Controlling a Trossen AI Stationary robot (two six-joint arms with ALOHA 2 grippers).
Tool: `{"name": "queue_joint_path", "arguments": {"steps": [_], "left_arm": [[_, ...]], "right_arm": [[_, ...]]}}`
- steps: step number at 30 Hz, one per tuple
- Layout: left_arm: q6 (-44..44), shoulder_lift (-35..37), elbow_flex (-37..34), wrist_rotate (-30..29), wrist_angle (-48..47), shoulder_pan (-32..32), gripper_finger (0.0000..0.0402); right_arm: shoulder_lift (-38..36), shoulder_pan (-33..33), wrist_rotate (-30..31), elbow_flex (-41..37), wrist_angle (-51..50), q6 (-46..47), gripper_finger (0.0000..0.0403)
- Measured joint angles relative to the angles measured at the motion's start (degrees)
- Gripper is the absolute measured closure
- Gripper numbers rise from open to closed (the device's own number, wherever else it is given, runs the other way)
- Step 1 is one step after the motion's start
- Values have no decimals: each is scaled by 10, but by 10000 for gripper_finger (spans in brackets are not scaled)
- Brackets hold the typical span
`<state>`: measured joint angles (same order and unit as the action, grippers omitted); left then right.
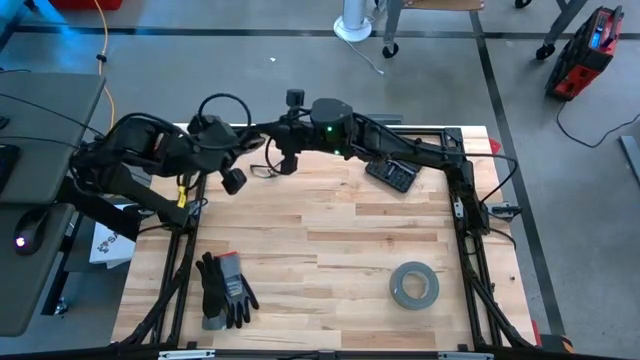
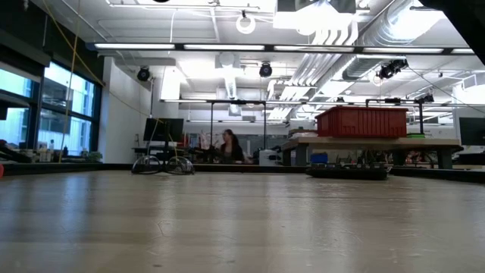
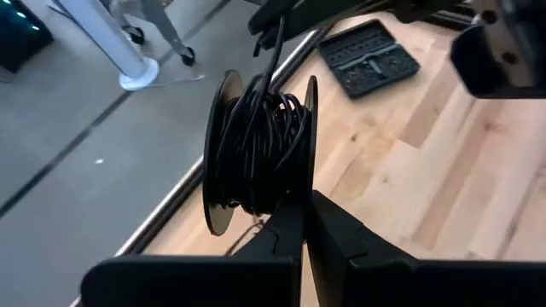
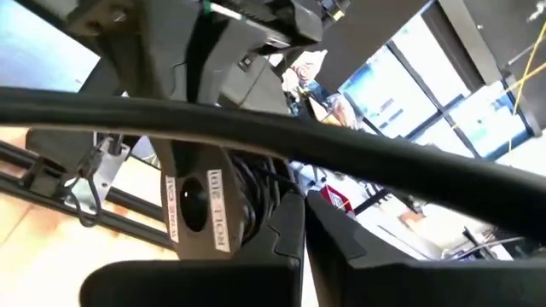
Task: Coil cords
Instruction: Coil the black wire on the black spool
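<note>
- The spool (image 3: 260, 153), wound thick with thin dark cord (image 3: 256, 145), hangs above the far edge of the tabletop (image 1: 320, 250), both arms meeting there.
- Left pincer (image 3: 305, 223) is shut, its tips right at the spool's rim — probably steadying it so the winding stays tight.
- Right pincer (image 4: 304, 223) is shut too, close against the spool's labelled face (image 4: 198, 209); whether it grips cord, I can't tell.
- Further out — gloves (image 1: 222, 290), grey tape roll (image 1: 414, 285), a dark case (image 1: 392, 174), all left alone.
</note>
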<state>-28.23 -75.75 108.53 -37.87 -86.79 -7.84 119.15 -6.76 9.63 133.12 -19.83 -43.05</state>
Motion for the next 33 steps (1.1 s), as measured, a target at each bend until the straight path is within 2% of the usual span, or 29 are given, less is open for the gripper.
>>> {"name": "queue_joint_path", "arguments": {"steps": [6, 13, 23, 27, 33], "left_arm": [[0, 0, 1, -21, 12, 0, 401], [16, 2, 56, -13, 26, -19, 401], [157, 5, 93, 8, 46, -40, 401], [198, 5, 93, 27, 54, -40, 401], [214, 5, 93, 79, 49, -40, 401]], "right_arm": [[-2, 1, 4, 0, -9, 58, 403], [-11, 0, -5, 1, -23, 149, 403], [-25, -5, -144, 1, -26, 348, 399], [-26, -5, -161, 1, -35, 399, 364], [-26, -4, -165, 1, -65, 414, 276]]}}
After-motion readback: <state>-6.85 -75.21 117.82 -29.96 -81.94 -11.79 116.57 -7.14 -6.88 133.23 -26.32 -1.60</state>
